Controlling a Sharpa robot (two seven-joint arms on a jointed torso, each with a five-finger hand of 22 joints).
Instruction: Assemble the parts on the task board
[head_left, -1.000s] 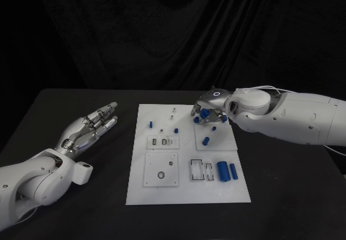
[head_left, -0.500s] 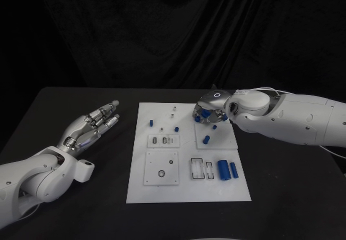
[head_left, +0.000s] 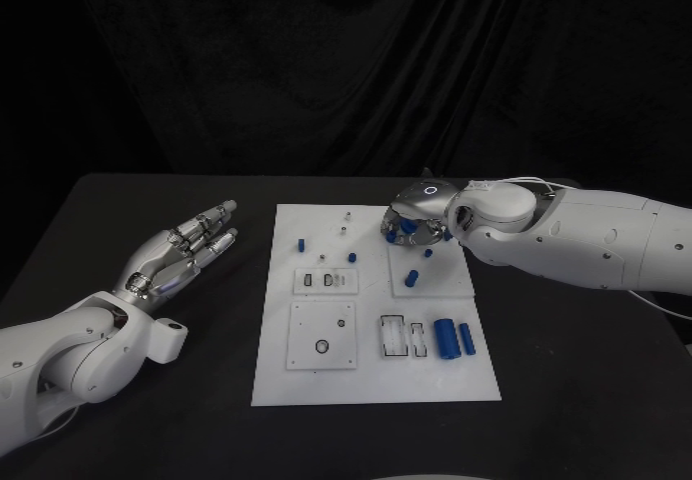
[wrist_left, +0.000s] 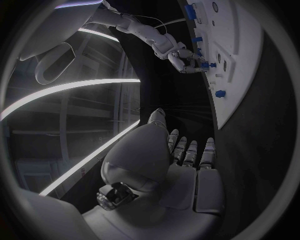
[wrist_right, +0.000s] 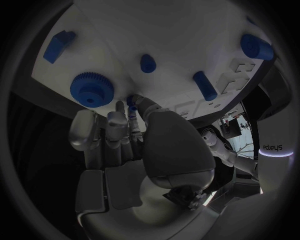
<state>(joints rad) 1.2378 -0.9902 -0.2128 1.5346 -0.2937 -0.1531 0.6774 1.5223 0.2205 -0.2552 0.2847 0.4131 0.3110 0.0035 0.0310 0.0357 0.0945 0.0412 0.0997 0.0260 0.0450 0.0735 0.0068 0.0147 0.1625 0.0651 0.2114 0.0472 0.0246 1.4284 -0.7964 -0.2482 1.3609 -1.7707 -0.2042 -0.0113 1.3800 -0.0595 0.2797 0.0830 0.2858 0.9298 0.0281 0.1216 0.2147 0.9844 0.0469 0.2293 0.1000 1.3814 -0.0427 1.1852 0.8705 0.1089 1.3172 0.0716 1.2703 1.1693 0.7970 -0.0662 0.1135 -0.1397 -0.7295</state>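
Just beneath the right hand (head_left: 414, 218), whose fingers (wrist_right: 119, 122) pinch a small blue part (wrist_right: 131, 101) at the task board's (head_left: 372, 372) far end, sits a blue gear (wrist_right: 91, 89). A tilted part could jam. Beyond, the left hand (head_left: 180, 250) hovers, fingers spread, over the counter (head_left: 173, 410).

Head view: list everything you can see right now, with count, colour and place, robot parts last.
Table: one, black, under everything.
Task board: one, white, middle of the table.
Cylinders: two, blue, side by side at the board's near right.
Peg: one, blue, on the board's right middle square.
Small pieces: at least two, blue, upper left of the board.
Gear: one, blue, on the board by the right hand's fingers.
Left hand: silver, fingers spread, over the table left of the board.
Right hand: silver, at the board's far right, around blue parts; grip unclear.
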